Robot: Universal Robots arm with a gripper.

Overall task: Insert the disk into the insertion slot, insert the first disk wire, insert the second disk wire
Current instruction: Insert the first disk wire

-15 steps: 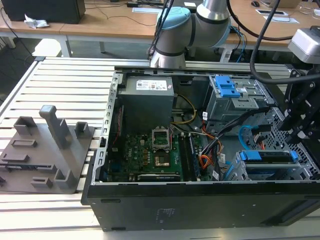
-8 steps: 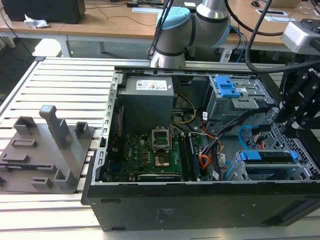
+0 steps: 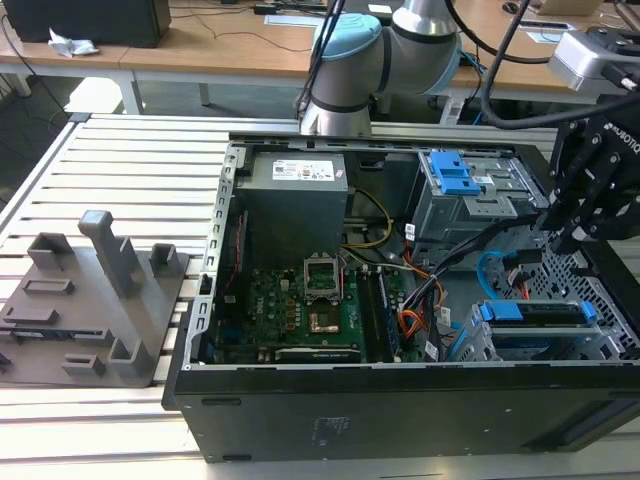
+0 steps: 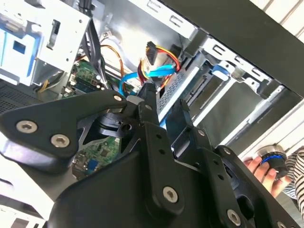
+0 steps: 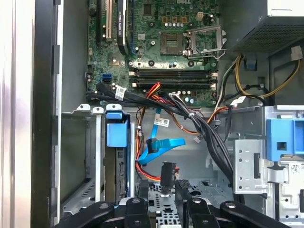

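Inside the open black sheet-metal computer case (image 3: 400, 420), in the exterior view, the grey metal disk in its bright blue plastic carrier (image 3: 535, 313) sits seated in the silver perforated drive cage (image 3: 612, 318). The black angular gripper (image 3: 568, 235) hangs just above the cage's far edge, with free air around it.

In the second wrist view, the matte, bolted fingers (image 4: 147, 114) stand parted by a narrow gap, gripping nothing. A black plug on red, yellow and orange wires (image 4: 151, 50) and a flat blue ribbon cable (image 4: 156, 72) lie beyond the tips, beside the cage.

In the first wrist view, the disk fills its cage bay, off to one side of the jaws. The plug hangs just past the fingertips, over perforated metal.
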